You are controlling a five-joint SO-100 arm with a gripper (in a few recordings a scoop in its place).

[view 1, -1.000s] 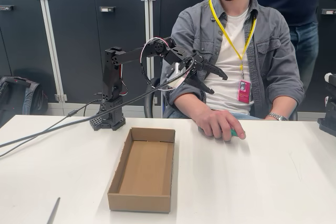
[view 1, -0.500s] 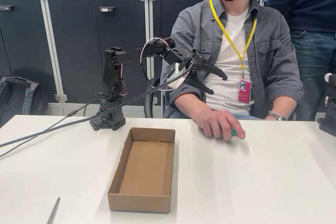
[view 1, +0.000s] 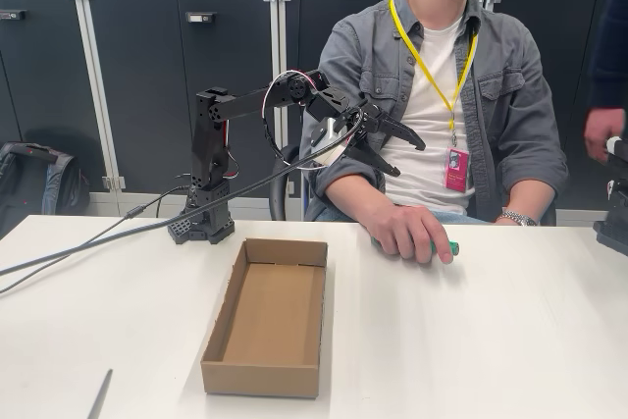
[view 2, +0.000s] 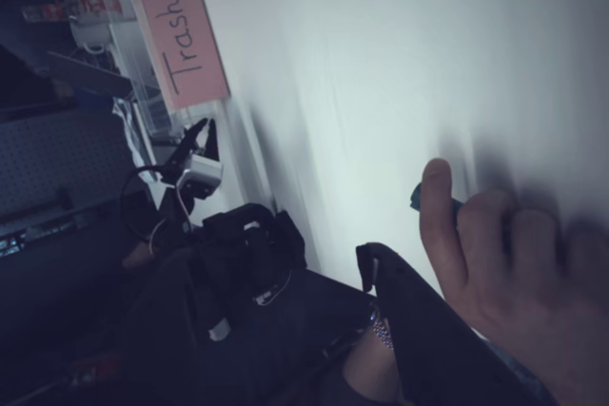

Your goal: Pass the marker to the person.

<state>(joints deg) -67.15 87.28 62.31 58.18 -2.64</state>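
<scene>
On the white surface (view 1: 510,340) the person's hand (view 1: 412,233) covered the marker (view 1: 444,247), evidently received, while the gripper (view 1: 407,154) hung above, fingers apart and empty.

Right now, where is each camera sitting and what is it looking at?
Fixed view: sits in front of the table, facing the seated person and cabinets; shows the whole arm, its open hand raised, and the cardboard box.
Wrist view: rides on the arm, looking down at the table; one dark finger of the robot's hand shows.
Both show the person's hand covering the marker on the table.
</scene>
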